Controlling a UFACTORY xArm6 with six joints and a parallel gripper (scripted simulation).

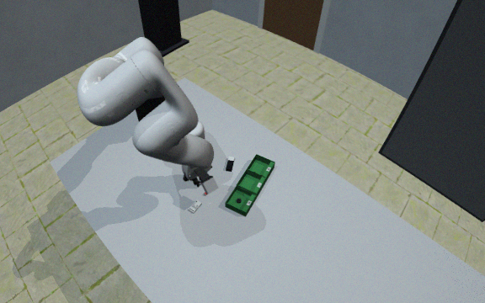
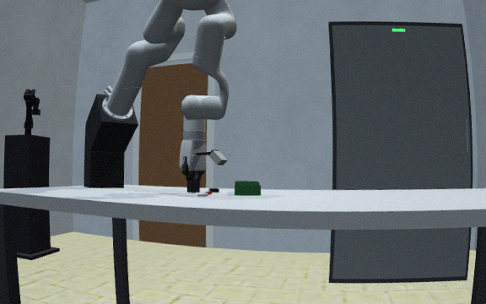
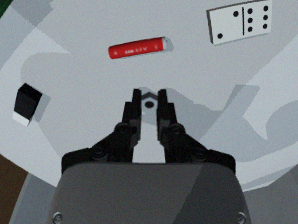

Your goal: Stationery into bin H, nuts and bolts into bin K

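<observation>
My gripper is down at the table top and shut on a small grey nut between its fingertips. It also shows in the top view and the exterior view. A red battery lies just beyond the fingers, and its tip shows in the top view. The green bin row with three compartments stands to the right of the gripper. Its labels are too small to read. A dark thing lies in the nearest compartment.
A white domino lies on the table near the gripper, also in the top view. A black and white block stands beside the bin row's far end, and shows at the left of the wrist view.
</observation>
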